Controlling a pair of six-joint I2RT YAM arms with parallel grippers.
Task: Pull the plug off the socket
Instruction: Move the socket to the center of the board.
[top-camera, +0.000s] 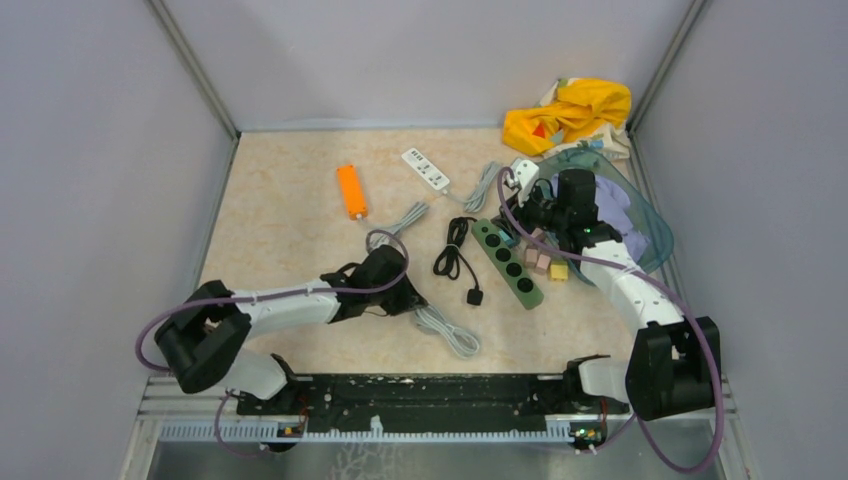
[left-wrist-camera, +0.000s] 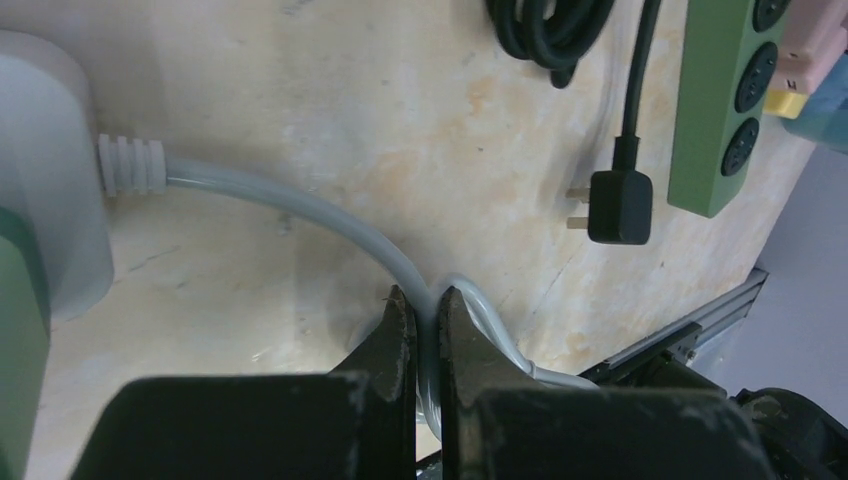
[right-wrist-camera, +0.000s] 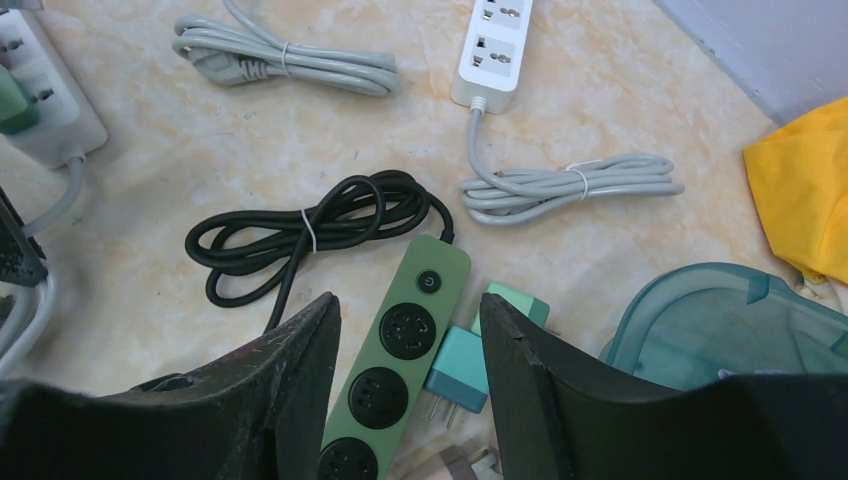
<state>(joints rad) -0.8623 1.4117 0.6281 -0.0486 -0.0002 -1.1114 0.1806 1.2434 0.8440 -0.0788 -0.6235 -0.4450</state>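
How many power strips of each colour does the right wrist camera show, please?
Green power strip: 1
White power strips: 2
Total: 3

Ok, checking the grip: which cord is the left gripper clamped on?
The grey cord leaving the white power strip; the left gripper pinches it. The black cord lies apart, untouched.
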